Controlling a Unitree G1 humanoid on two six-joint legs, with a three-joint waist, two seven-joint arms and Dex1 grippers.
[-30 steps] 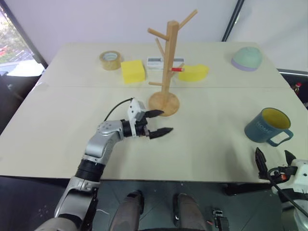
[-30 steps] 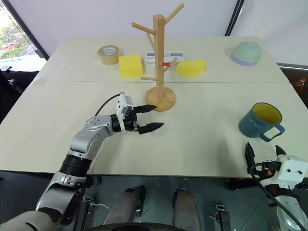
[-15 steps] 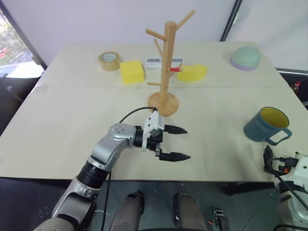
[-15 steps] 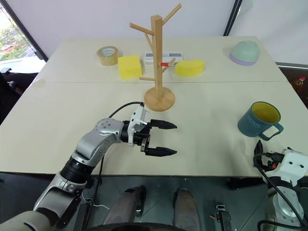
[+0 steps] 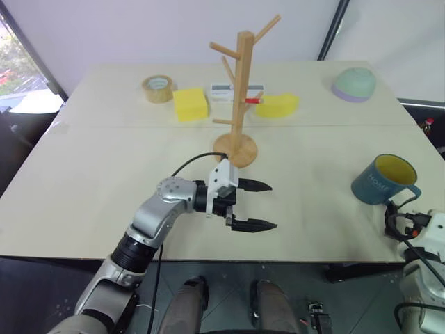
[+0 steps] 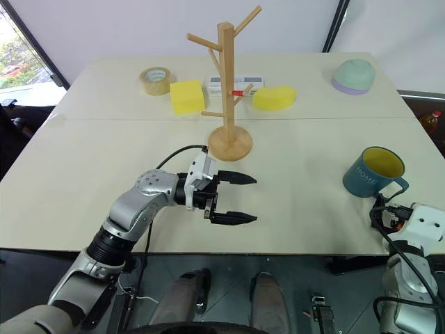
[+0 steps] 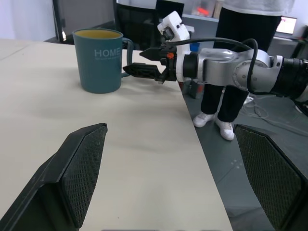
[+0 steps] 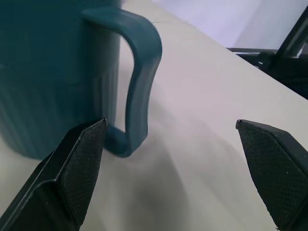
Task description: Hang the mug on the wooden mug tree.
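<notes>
Over the table from my head camera, my left gripper (image 5: 254,204) hangs above the near half of the pale table (image 5: 83,188), both black fingers spread wide apart and pointing toward my right, nothing between them. Just beyond it stands the wooden mug tree (image 5: 240,97), upright on its round base, all pegs bare. Far off to my right sits the mug (image 5: 384,180), upright near the table's front right corner, yellow inside showing, handle turned toward the near edge. Along the back I see a roll of tape (image 5: 158,88), a yellow sponge (image 5: 190,103), a second yellow sponge (image 5: 278,105) and a pale green bowl (image 5: 355,84) turned upside down.

Now my left wrist camera: my own two fingers (image 7: 79,168) stand wide open at the bottom, and across the table the mug (image 7: 99,60) faces me, "HOME" readable. My right gripper (image 7: 144,60) reaches in level beside the handle, fingers parted, a person's dark legs (image 7: 226,91) behind it.

Right wrist camera: my fingers (image 8: 79,166) gape open, empty, with the mug's handle (image 8: 137,82) close in front, between them and nearer one finger, not gripped.
</notes>
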